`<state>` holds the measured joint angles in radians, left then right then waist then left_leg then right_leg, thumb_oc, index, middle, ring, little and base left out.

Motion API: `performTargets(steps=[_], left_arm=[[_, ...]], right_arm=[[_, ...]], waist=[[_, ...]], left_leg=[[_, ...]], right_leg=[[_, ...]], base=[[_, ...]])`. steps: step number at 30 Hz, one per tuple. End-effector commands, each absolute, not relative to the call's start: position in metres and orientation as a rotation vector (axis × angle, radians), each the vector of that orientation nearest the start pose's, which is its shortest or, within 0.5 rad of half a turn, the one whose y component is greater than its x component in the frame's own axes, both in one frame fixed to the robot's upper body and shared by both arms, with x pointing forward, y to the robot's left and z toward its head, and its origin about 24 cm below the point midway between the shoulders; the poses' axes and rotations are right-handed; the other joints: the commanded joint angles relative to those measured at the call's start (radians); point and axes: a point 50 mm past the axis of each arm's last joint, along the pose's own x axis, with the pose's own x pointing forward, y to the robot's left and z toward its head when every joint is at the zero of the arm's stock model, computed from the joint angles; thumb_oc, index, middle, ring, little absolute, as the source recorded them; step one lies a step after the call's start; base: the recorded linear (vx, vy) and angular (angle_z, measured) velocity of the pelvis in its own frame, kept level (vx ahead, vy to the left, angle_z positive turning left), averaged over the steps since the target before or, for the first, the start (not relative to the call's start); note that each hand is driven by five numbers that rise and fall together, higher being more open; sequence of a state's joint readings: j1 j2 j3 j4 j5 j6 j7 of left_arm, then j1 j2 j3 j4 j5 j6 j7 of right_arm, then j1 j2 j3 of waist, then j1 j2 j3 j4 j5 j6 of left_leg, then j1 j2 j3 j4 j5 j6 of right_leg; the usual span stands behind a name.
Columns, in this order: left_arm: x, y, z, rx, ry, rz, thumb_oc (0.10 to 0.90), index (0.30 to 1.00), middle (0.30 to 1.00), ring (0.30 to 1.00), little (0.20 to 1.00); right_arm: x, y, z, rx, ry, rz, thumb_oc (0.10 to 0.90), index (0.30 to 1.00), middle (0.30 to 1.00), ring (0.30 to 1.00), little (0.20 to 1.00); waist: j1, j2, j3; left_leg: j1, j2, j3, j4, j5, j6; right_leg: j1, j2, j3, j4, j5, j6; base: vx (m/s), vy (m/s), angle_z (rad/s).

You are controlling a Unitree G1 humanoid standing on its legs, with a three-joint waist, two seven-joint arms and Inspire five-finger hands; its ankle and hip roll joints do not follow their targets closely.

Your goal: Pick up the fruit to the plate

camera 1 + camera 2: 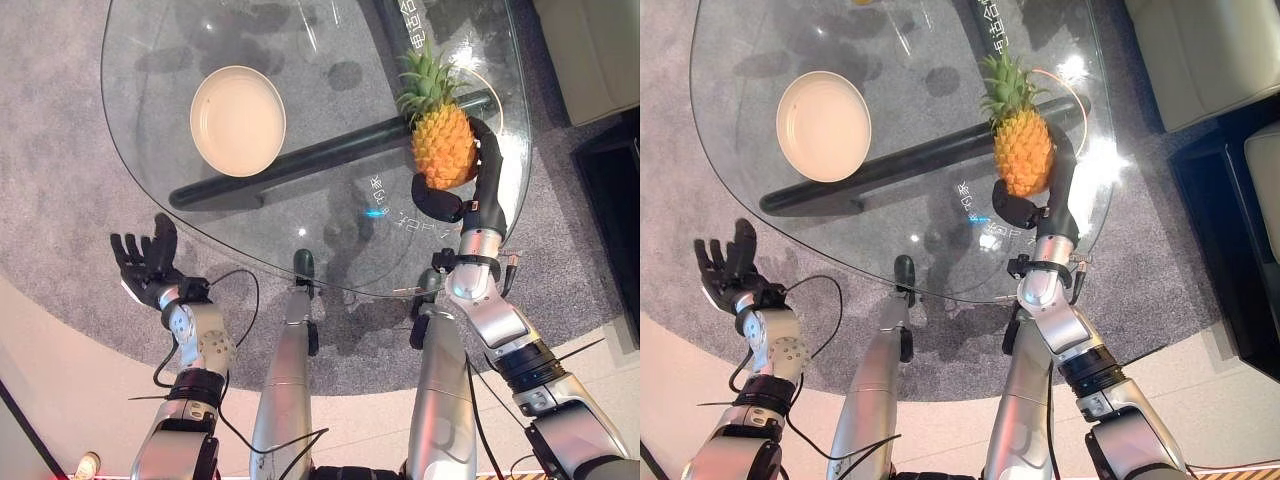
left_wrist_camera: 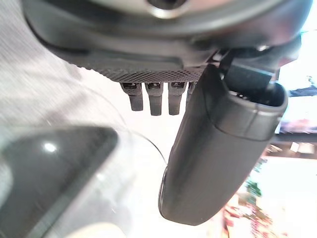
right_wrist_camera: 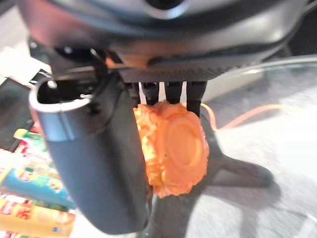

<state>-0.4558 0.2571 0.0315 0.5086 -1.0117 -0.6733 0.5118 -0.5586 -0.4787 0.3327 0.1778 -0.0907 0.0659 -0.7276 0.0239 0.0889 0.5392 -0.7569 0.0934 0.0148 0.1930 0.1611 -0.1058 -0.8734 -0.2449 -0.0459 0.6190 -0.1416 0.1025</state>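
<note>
An orange pineapple (image 1: 442,143) with a green leafy crown stands over the right part of the round glass table (image 1: 150,140). My right hand (image 1: 478,190) is shut on it, fingers behind the fruit and thumb curled under its lower front; its orange base (image 3: 173,148) sits between thumb and fingers in the right wrist view. A cream plate (image 1: 238,120) lies on the glass at the left, about a plate's width away from the fruit. My left hand (image 1: 148,263) hangs open off the table's near left edge, fingers spread, holding nothing.
A dark bar-shaped table base (image 1: 300,160) shows through the glass between plate and pineapple. Grey carpet (image 1: 60,200) surrounds the table. A pale sofa (image 1: 595,50) and a dark cabinet (image 1: 610,180) stand to the right.
</note>
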Motion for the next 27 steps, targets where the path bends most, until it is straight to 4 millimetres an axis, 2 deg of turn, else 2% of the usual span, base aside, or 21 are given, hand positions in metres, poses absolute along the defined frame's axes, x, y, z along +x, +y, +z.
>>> performTargets(steps=[1,3,7,9,21,27], left_arm=[[0.307,0.279,0.155,-0.783,-0.783,0.698,0.800,0.900,0.900,0.900,0.900],[0.309,0.266,0.168,-0.790,-0.831,0.608,0.800,0.900,0.900,0.900,0.900],[0.311,0.250,0.180,-0.808,-0.864,0.494,0.800,0.900,0.900,0.900,0.900],[0.316,0.232,0.193,-0.833,-0.862,0.341,0.800,0.900,0.900,0.900,0.900],[0.325,0.171,0.224,-0.900,-0.743,-0.176,0.800,0.900,0.900,0.900,0.900],[0.329,0.148,0.234,-0.957,-0.684,-0.357,0.800,0.900,0.900,0.900,0.900]], right_arm=[[0.307,-0.155,0.240,-0.482,-0.984,-0.463,0.100,0.300,0.300,0.300,0.200],[0.307,-0.155,0.244,-0.486,-1.014,-0.465,0.100,0.300,0.300,0.300,0.200],[0.306,-0.155,0.245,-0.487,-1.034,-0.464,0.100,0.300,0.300,0.300,0.200],[0.303,-0.150,0.249,-0.496,-1.079,-0.455,0.100,0.300,0.300,0.300,0.200],[0.294,-0.131,0.268,-0.587,-1.244,-0.364,0.100,0.300,0.300,0.300,0.200],[0.292,-0.122,0.274,-0.599,-1.286,-0.309,0.100,0.300,0.300,0.300,0.200]], waist=[[-0.010,0.020,-0.019],[-0.008,0.022,-0.019],[-0.007,0.023,-0.019],[-0.008,0.023,-0.019],[-0.014,0.020,-0.019],[-0.022,0.018,-0.019]], left_leg=[[0.008,-0.022,0.007,0.088,-0.098,0.032],[0.002,-0.024,0.009,0.084,-0.093,0.033],[0.011,-0.026,0.010,0.084,-0.103,0.034],[0.012,-0.028,0.011,0.081,-0.105,0.035],[0.021,-0.031,0.017,0.072,-0.106,0.041],[0.032,-0.029,0.024,0.067,-0.106,0.040]], right_leg=[[0.051,0.014,-0.034,-0.161,0.104,-0.008],[0.049,0.013,-0.034,-0.170,0.113,-0.007],[0.060,0.007,-0.038,-0.175,0.109,-0.003],[0.065,0.006,-0.041,-0.184,0.112,0.000],[0.084,0.000,-0.047,-0.217,0.134,0.012],[0.096,-0.003,-0.049,-0.231,0.140,0.016]], base=[[0.00,0.000,0.00],[0.00,0.000,0.00],[0.00,-0.008,0.00],[0.00,-0.033,0.00],[0.00,0.000,0.00],[0.00,0.000,0.00]])
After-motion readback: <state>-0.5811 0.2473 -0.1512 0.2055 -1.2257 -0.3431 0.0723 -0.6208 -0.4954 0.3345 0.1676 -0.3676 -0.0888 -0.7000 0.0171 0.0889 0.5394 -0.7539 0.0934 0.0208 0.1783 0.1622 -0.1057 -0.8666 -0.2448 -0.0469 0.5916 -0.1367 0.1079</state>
